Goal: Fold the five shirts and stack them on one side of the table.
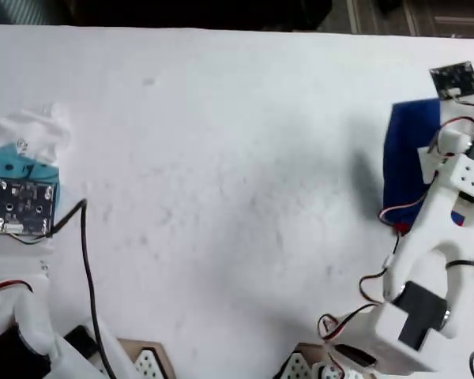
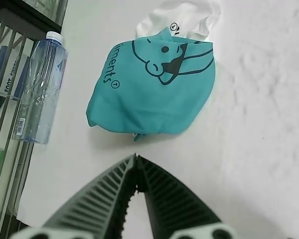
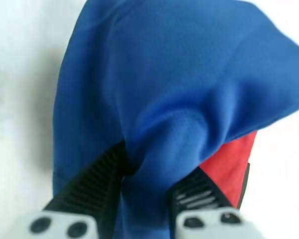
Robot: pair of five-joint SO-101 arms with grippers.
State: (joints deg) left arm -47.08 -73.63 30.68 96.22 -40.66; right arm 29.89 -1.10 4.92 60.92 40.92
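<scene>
The right hand (image 3: pixel 157 164) clamps a fold of the floppy blue shirt (image 3: pixel 179 74), probably better taken at a corner, while the left hand (image 2: pixel 136 162), pinched together, hangs just short of the teal shirt (image 2: pixel 154 94).

White worktop (image 1: pixel 237 158), seen from above. At its right edge lies a blue shirt (image 1: pixel 407 158), partly covered by the right arm (image 1: pixel 434 253), which reaches over it. A sliver of red cloth (image 1: pixel 400 228) shows at the shirt's near edge. At the left edge a teal shirt (image 1: pixel 4 166) touches a crumpled white shirt (image 1: pixel 31 130), with the left arm (image 1: pixel 16 304) over the teal one. A black cable (image 1: pixel 87 268) trails from that arm.
</scene>
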